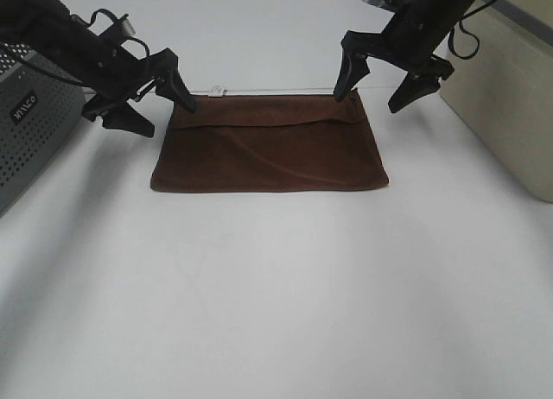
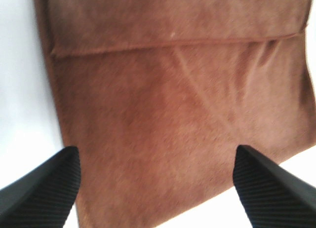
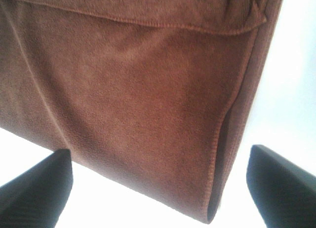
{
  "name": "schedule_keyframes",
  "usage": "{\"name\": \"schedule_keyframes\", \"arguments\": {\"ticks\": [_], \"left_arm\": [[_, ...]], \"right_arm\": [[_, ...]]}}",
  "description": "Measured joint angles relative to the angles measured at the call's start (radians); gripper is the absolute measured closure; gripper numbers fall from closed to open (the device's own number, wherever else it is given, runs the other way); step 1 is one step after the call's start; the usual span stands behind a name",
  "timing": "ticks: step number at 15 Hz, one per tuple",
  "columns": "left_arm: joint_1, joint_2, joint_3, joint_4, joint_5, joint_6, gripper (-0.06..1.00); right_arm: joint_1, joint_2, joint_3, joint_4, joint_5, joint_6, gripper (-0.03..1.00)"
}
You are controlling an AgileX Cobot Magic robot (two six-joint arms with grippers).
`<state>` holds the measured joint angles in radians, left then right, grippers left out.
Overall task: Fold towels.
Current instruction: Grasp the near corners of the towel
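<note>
So there's just one towel (image 1: 270,153) here, dark reddish-brown, lying flat on the white desk (image 1: 276,287), roughly in the middle and toward the far side. It's folded over: a hemmed edge runs across it near the far side, a bit wavy toward the right, so you get two layers. One small white tag (image 1: 217,91) pokes out at the far edge near the left corner.

Two arms, one per far corner. The left gripper (image 1: 170,121) is over the far left corner, jaws spread wide, nothing in them. Same for the right gripper (image 1: 367,104) at the far right corner: jaws wide apart, empty.

Further out there's one grey perforated box (image 1: 26,123) on the left and one beige box (image 1: 510,97) on the right.
</note>
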<state>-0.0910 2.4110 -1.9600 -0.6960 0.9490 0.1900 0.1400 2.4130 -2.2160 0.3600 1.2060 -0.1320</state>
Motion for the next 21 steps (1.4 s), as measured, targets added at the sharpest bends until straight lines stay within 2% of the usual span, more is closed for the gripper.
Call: {"name": "schedule_keyframes", "arguments": {"ticks": [2, 5, 8, 12, 15, 18, 21], "left_arm": [[0.0, -0.075, 0.097, 0.036, -0.015, -0.031, 0.15], [0.0, -0.134, 0.232, 0.111, -0.034, -0.044, 0.15], [-0.001, -0.129, 0.263, 0.157, -0.056, -0.045, 0.15], [-0.023, -0.129, 0.263, 0.156, -0.124, -0.05, 0.15], [-0.05, -0.086, 0.263, 0.148, -0.137, -0.057, 0.15], [-0.056, -0.055, 0.261, 0.088, -0.149, -0.061, 0.16], [-0.072, -0.039, 0.254, 0.043, -0.154, -0.057, 0.25]], "right_arm": [[-0.015, -0.012, 0.036, 0.002, 0.0, 0.027, 0.08], [-0.064, -0.06, 0.211, 0.026, 0.003, 0.031, 0.13], [-0.09, -0.08, 0.335, 0.096, 0.007, 0.0, 0.16], [-0.09, -0.08, 0.355, 0.122, -0.062, -0.035, 0.16], [-0.09, -0.062, 0.355, 0.177, -0.073, -0.064, 0.16], [-0.09, -0.018, 0.355, 0.191, -0.103, -0.09, 0.2], [-0.09, -0.005, 0.355, 0.196, -0.118, -0.09, 0.24]]}}
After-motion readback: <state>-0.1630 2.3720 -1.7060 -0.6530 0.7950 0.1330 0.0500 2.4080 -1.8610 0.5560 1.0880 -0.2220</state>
